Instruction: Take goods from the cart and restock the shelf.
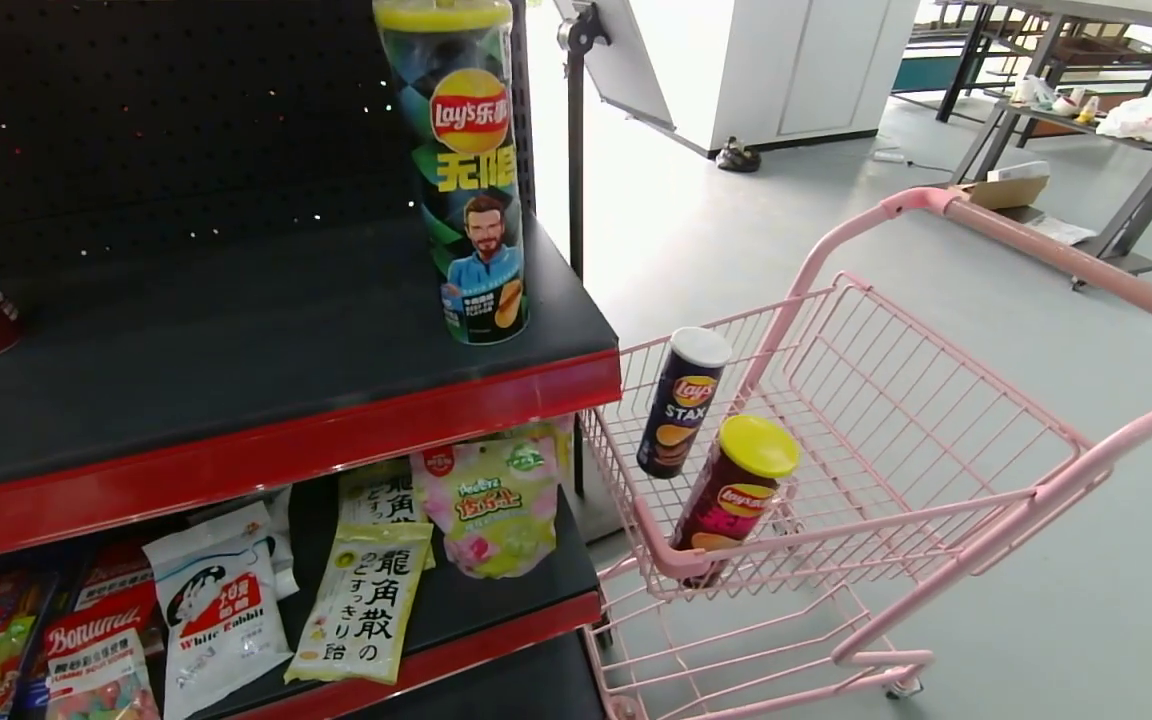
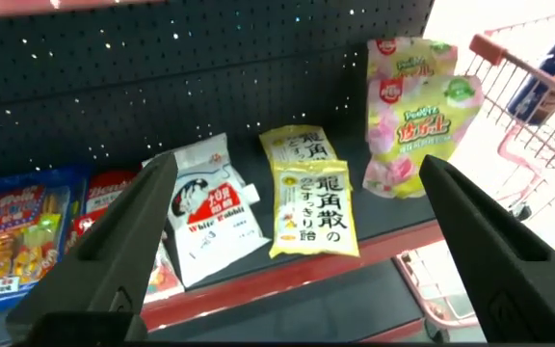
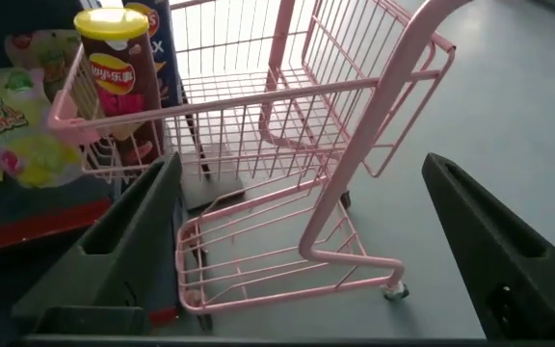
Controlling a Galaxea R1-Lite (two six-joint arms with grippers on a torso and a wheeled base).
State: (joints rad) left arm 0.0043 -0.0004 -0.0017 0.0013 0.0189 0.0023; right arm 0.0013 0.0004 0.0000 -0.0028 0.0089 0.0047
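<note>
Right at shelf [image 1: 236,330] corner: green can [image 1: 471,170]

The pink cart [image 1: 1066,256] showed smooth, glossy coated metal wire. Inside, a maroon chip can [image 1: 731,500] and a dark blue chip can [image 1: 681,410] carried shiny printed wraps and plastic lids. At the cart's ten o'clock, the shelf deck [image 1: 236,340] looked matt black, its red front lip [image 1: 336,442] glossy.

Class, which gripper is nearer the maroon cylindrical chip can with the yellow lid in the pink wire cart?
Right. The right gripper faces the pink cart, the can close ahead; the left gripper faces snack bags on the lower shelf, the cart beyond them.
</note>
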